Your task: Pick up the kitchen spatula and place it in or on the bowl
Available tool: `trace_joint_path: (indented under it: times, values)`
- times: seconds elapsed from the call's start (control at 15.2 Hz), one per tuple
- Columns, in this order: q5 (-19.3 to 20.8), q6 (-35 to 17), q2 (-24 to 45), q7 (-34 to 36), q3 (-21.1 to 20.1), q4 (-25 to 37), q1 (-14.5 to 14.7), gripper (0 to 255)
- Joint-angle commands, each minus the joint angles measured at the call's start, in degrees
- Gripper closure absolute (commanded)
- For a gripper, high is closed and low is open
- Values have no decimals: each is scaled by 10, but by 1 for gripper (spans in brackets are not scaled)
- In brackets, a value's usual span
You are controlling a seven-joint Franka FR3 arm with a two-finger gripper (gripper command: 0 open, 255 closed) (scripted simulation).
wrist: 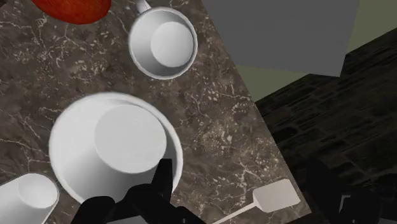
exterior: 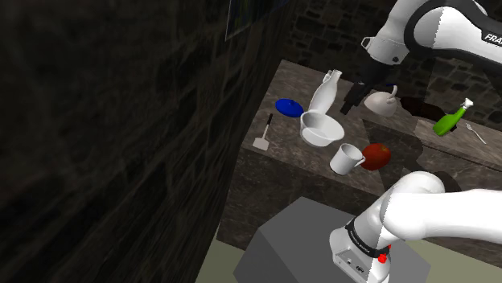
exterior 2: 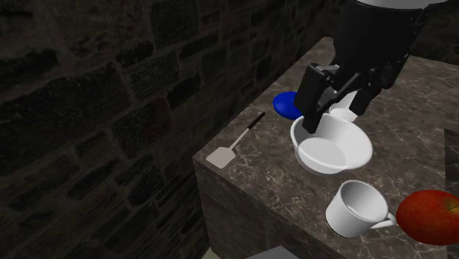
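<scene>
The desk (exterior 2: 257, 173) carries the white bowl (exterior 2: 331, 151) near its edge. The tool (wrist: 242, 175) hovers by the bowl's rim, fingers wide and empty, apparently lining up on the spatula (wrist: 272, 196), which lies flat beside the bowl.

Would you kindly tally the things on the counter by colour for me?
White: 4 (bowl, mug, jug, teapot)
Grey: 2 (spatula, small utensil)
Blue: 1 (dish)
Red: 1 (round fruit)
Green: 1 (bottle)
Brown: 1 (dark object at the back)
Total: 10
</scene>
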State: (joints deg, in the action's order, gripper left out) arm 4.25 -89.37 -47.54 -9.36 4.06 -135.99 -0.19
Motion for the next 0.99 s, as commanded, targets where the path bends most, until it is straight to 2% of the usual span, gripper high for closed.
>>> trace_joint_path:
  times: [0.0, 0.46, 0.92]
  values:
    - [0, 0, 0, 0, 0, 0, 0, 0]
    - [-46, -130, 87, 187, -72, -38, -30, 0]
    - [-63, -254, 221, 370, -133, -22, -64, 0]
